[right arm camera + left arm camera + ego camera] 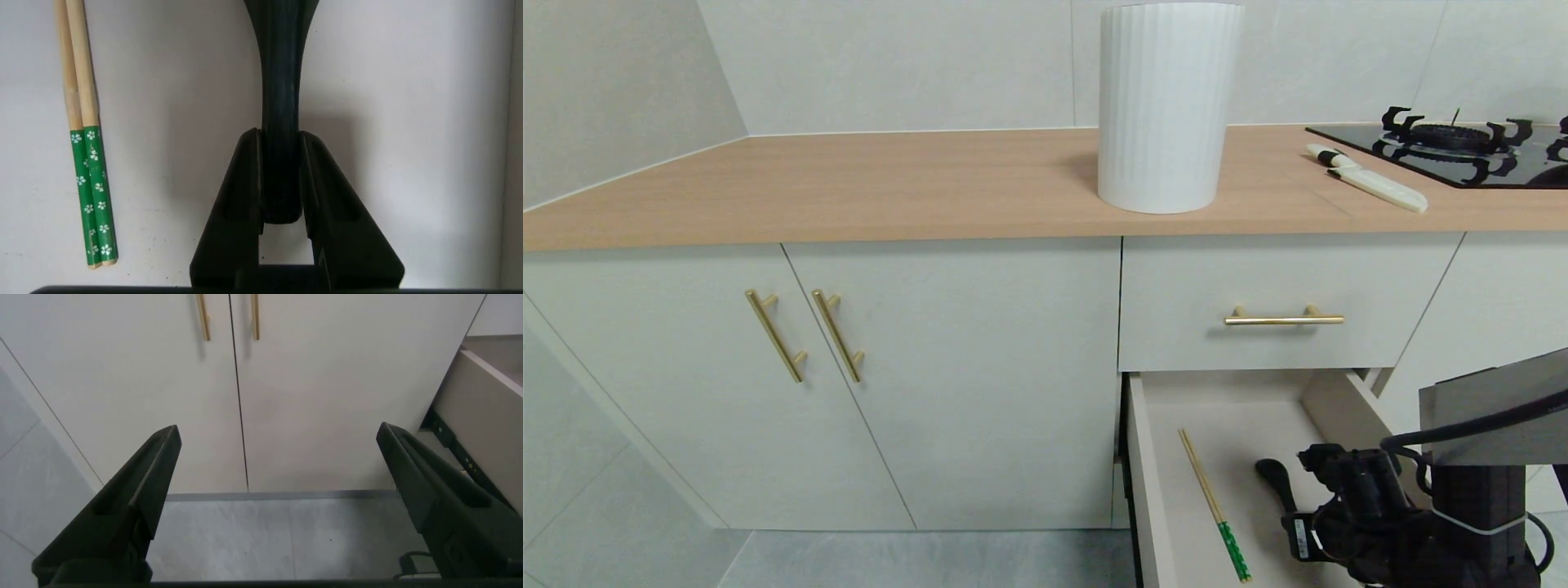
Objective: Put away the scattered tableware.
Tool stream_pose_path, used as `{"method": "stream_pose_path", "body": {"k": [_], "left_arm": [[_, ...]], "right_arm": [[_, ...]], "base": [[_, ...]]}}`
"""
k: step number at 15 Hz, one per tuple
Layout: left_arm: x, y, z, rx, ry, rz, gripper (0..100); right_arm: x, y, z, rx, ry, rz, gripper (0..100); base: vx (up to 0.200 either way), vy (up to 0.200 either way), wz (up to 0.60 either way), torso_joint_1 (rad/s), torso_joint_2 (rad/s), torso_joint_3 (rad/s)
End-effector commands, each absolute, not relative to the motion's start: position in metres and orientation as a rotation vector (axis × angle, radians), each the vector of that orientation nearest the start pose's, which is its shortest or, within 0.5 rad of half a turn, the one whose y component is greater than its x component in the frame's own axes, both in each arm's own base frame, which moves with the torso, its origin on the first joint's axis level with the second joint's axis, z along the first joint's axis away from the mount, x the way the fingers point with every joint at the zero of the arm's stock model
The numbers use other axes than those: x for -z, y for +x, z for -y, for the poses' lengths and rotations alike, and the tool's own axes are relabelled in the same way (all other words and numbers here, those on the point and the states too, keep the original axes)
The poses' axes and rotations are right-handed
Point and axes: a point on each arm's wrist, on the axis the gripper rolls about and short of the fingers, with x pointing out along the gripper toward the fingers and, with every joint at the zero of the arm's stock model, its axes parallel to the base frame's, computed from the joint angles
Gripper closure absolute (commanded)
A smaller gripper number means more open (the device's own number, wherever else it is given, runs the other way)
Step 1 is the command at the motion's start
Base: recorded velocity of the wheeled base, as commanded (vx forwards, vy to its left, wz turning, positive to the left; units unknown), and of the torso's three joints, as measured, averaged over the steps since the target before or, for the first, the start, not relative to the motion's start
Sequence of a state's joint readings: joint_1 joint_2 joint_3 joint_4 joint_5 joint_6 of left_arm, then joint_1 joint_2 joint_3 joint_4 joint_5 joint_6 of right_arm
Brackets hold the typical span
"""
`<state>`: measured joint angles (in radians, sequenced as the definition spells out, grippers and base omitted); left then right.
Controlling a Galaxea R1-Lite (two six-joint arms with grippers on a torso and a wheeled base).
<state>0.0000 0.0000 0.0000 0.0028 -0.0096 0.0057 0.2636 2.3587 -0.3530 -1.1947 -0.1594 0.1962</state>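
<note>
The right gripper [282, 167] is down inside the open lower drawer [1141, 465]. Its two black fingers [245, 188] are closed narrowly on the slim handle of a black utensil [282, 82]. The handle runs straight between the pads, its end sitting just inside the fingertips. The rest of the utensil extends out past the tips toward the back of the drawer, where it widens. I cannot tell whether the utensil touches the pale drawer floor.

A pair of bamboo chopsticks with green flowered ends [1213, 506] lies lengthwise on the drawer floor. They are between the utensil and the drawer's left wall, apart from both, with the green ends toward the drawer's front.

The left gripper [278, 437] hangs low before the white cabinet doors with brass bar handles [245, 392], above the grey floor. Its fingers [139, 498] are spread wide and hold nothing.

On the wooden countertop [890, 180] a tall white ribbed cylindrical container [1162, 106] stands near the front edge. Toward the right end, a white-bladed knife [1376, 186] lies just beside the black gas hob [1454, 143].
</note>
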Motion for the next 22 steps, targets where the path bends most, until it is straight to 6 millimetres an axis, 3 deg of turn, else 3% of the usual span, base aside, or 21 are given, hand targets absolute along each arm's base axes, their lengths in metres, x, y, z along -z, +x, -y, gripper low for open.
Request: {"method": "stream_pose_path", "body": {"k": [1,6,9,12,15,16,17,18,22], "left_arm": [[-0.075,-0.023,0.000,0.009,0.006,-0.003,0],[-0.075,-0.023,0.000,0.009,0.006,-0.003,0],[-0.075,-0.023,0.000,0.009,0.006,-0.003,0],[-0.075,-0.023,0.000,0.009,0.006,-0.003,0],[-0.075,-0.023,0.000,0.011,0.006,-0.003,0],[-0.075,-0.023,0.000,0.011,0.006,-0.003,0],[-0.075,-0.023,0.000,0.009,0.006,-0.003,0],[-0.075,-0.023,0.000,0.009,0.006,-0.003,0],[-0.075,-0.023,0.000,0.011,0.012,-0.003,0]], "right_arm": [[0.052,0.269,-0.069,-0.020,0.016,-0.797,0],[0.047,0.268,-0.069,-0.023,0.021,-0.785,0],[0.016,0.264,-0.068,-0.033,0.034,-0.702,0],[-0.024,0.256,-0.065,-0.044,0.051,-0.614,0],[-0.088,0.243,-0.062,-0.059,0.062,-0.590,0],[-0.093,0.241,-0.062,-0.062,0.062,-0.591,0],[-0.122,0.226,-0.063,-0.090,0.056,-0.607,0],[-0.138,0.215,-0.063,-0.105,0.053,-0.614,0],[-0.170,0.174,-0.057,-0.213,0.067,-0.692,0]], "base": [[0.000,0.000,0.00,0.000,0.00,0.000],[0.000,0.000,0.00,0.000,0.00,0.000],[0.000,0.000,0.00,0.000,0.00,0.000],[0.000,0.000,0.00,0.000,0.00,0.000],[0.000,0.000,0.00,0.000,0.00,0.000],[0.000,0.000,0.00,0.000,0.00,0.000],[0.000,0.000,0.00,0.000,0.00,0.000],[0.000,0.000,0.00,0.000,0.00,0.000],[0.000,0.000,0.00,0.000,0.00,0.000]]}}
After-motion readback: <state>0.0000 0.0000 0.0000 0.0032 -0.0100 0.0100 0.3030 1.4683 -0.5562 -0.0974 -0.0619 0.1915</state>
